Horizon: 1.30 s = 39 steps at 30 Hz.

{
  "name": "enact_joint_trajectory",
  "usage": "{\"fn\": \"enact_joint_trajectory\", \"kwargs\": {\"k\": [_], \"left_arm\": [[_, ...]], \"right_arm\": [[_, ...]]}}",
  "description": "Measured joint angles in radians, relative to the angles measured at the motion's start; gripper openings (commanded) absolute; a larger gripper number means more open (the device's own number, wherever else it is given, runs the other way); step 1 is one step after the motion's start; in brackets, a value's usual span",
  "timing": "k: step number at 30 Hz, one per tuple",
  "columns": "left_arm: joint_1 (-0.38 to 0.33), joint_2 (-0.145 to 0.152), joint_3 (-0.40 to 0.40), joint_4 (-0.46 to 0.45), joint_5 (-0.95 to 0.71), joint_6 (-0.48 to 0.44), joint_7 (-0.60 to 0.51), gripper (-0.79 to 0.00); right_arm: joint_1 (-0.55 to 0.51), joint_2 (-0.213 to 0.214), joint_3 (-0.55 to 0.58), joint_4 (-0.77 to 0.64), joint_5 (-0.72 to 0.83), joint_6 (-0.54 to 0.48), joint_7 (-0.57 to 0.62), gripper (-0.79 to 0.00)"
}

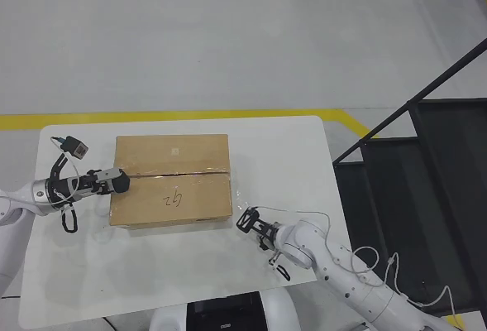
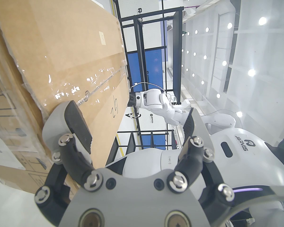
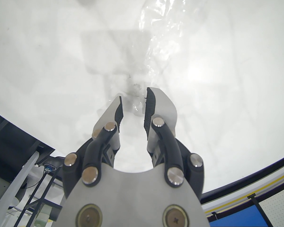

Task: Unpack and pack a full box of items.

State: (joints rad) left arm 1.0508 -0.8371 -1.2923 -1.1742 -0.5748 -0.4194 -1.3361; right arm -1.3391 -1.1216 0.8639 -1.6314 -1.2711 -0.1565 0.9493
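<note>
White table (image 1: 276, 165), small corded camera mounted on the robot's left arm near its far left corner, yellow floor line (image 1: 144, 118) behind, black metal steps (image 1: 441, 165) off right.

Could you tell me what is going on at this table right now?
A two-armed robot is working on a closed cardboard box on the white table. Its left gripper is open at one end of the box, one finger against the edge where the taped seam ends. The right gripper sits low over the table off another corner, fingers slightly apart, with a crumpled strip of clear tape just ahead of it. The flaps lie shut; nothing is unpacked yet.
</note>
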Motion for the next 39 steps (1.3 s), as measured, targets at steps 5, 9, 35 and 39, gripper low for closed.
{"fn": "enact_joint_trajectory", "kwargs": {"k": [5, 9, 35, 39], "left_arm": [[0.0, 0.0, 0.0, 0.0, 0.0, 0.0, 0.0, 0.0], [0.0, 0.0, 0.0, 0.0, 0.0, 0.0, 0.0, 0.0], [0.0, 0.0, 0.0, 0.0, 0.0, 0.0, 0.0, 0.0], [0.0, 0.0, 0.0, 0.0, 0.0, 0.0, 0.0, 0.0]], "right_arm": [[0.011, -0.006, -0.007, 0.018, -0.005, 0.003, 0.001, -0.785], [0.018, -0.009, -0.005, 0.029, -0.008, 0.012, -0.001, -0.785], [-0.159, 0.094, 0.509, -0.09, 0.345, -0.458, -0.117, -0.785], [-0.153, 0.105, 0.539, -0.055, 0.412, -0.554, -0.101, -0.785]]}}
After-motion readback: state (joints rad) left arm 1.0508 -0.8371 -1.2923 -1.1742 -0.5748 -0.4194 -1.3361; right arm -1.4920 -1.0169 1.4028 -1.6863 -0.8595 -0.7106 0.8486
